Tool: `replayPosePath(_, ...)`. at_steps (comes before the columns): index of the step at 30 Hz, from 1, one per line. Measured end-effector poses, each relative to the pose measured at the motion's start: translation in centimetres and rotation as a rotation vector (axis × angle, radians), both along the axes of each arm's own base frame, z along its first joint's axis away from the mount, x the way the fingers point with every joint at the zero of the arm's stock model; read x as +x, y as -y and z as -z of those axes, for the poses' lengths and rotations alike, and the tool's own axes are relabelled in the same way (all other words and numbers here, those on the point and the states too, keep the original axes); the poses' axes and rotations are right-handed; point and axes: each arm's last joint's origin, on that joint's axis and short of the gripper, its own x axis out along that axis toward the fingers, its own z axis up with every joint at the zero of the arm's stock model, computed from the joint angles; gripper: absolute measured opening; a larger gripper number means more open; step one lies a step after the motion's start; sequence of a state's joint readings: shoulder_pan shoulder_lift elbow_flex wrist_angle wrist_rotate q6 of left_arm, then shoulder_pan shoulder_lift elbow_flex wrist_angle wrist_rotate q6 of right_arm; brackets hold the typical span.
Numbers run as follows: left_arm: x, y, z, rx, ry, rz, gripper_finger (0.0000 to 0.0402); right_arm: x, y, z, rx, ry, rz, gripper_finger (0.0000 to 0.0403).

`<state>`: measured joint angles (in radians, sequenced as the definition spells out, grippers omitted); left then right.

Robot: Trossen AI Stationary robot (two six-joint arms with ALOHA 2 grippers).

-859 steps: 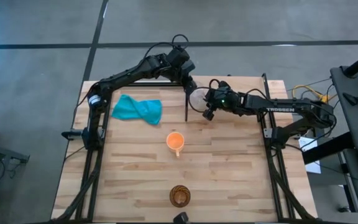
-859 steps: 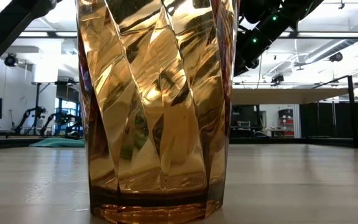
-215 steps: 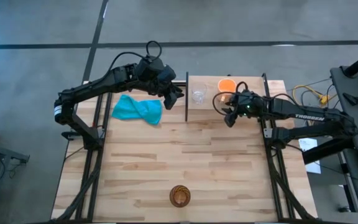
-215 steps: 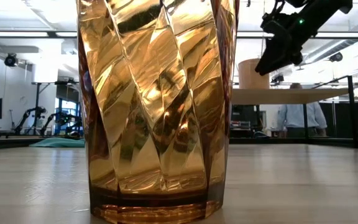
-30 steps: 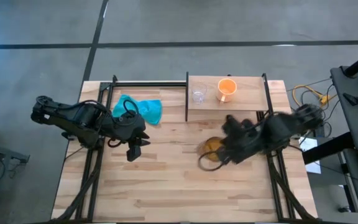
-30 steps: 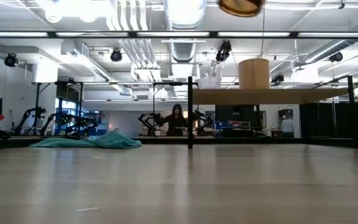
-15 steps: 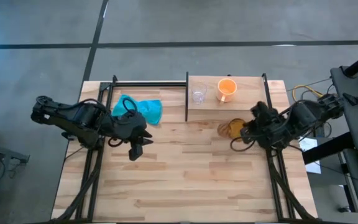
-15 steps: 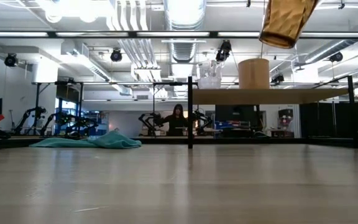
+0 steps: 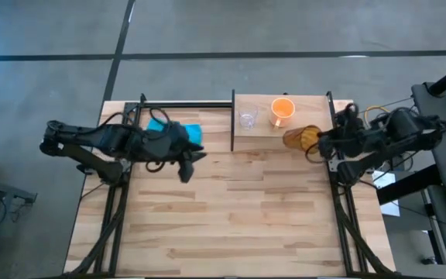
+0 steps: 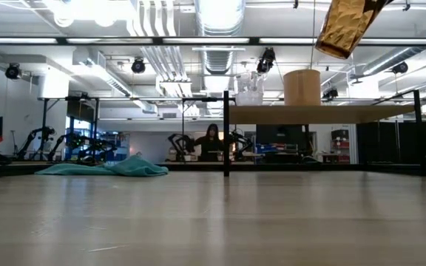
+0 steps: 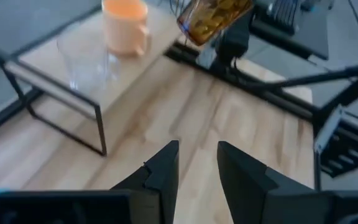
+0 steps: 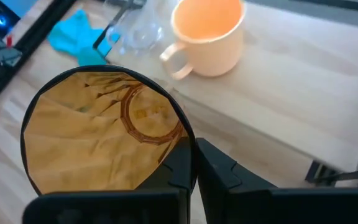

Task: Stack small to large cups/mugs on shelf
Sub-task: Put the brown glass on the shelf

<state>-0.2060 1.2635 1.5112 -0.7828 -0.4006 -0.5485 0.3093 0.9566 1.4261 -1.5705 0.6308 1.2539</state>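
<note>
The brown faceted, see-through cup (image 9: 301, 138) is up in the air at the shelf's (image 9: 308, 116) near right corner, held by my right gripper (image 9: 317, 144), which is shut on it. In the low view the cup (image 10: 348, 26) hangs tilted above the shelf board (image 10: 331, 114). The orange mug (image 9: 283, 109) and the small clear glass cup (image 9: 247, 119) stand on their bases on the shelf. My left gripper (image 9: 186, 172) is open over the table, left of the shelf, touching nothing; its wrist view shows the open gripper (image 11: 197, 165). My right gripper pinches the brown cup's wall at the rim (image 12: 185, 132), with one finger (image 12: 178, 167) inside the mouth and the other finger (image 12: 219, 169) outside. The fingers come from the table's right side. The cup is lifted clear and tilted, base pointing away from the gripper.
The teal cloth (image 9: 193, 132) lies on the table left of the shelf, partly under my left arm. Black frame posts (image 9: 233, 122) stand at the shelf's left edge and along the table's far side. Bare planks (image 9: 231, 217) fill the near half of the table.
My right gripper has carried the brown cup from over mid-table toward the far right, up beside the shelf's near right corner, with the cup tipping further as it went. My left gripper has moved toward the far edge and to the right, over the teal cloth's edge.
</note>
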Motion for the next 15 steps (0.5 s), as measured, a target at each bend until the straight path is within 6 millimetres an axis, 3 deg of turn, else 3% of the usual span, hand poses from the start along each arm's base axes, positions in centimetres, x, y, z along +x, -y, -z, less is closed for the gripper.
replayPosePath(9,5.9,-2.4,-0.2,0.086,0.22,0.012,0.0096,-4.6,2.2,-0.9,-0.029,0.09,0.04,0.0009)
replayPosePath(15,8.7,-5.1,-0.8,0.105,0.334,-0.048,0.0096,-6.1,2.5,-1.0,-0.034,0.111,0.029,0.0009)
